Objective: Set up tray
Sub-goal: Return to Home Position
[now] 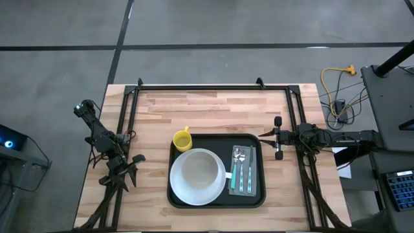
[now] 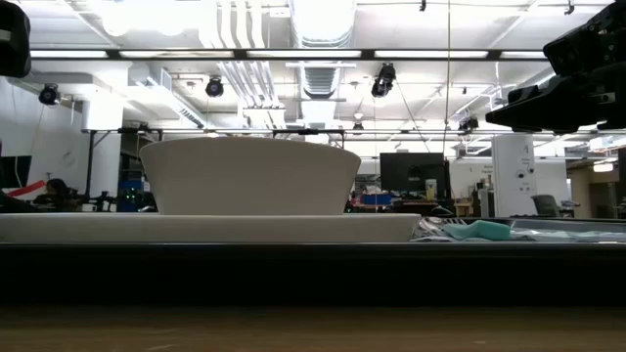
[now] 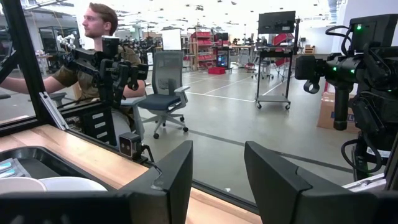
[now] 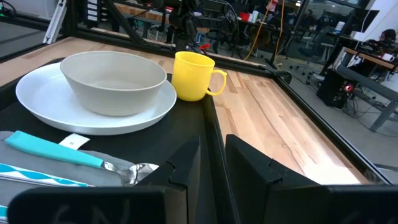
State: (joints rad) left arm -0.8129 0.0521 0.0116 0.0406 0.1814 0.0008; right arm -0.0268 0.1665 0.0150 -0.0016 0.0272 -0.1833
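Note:
The black tray [image 1: 259,195] lies in the middle of the table. On it a white plate [image 1: 178,193] carries a white bowl [image 1: 197,173]. A yellow cup [image 1: 182,140] stands at the tray's far left corner. A grey napkin [image 1: 252,169] on the tray's right side bears teal-handled cutlery [image 1: 240,176]. My left gripper [image 1: 134,169] hovers open to the left of the tray, touching nothing. My right gripper [image 1: 261,136] is open by a narrow gap, beside the tray's far right corner. The right wrist view shows the bowl [image 4: 112,81], the cup [image 4: 194,76] and a teal handle [image 4: 53,152].
A black metal frame [image 1: 213,86] borders the table's far, left and right edges. Bare wood lies between the tray and the far edge [image 1: 213,110] and to the right of the tray [image 4: 280,124]. A seated person [image 3: 93,37] shows beyond the table in the left wrist view.

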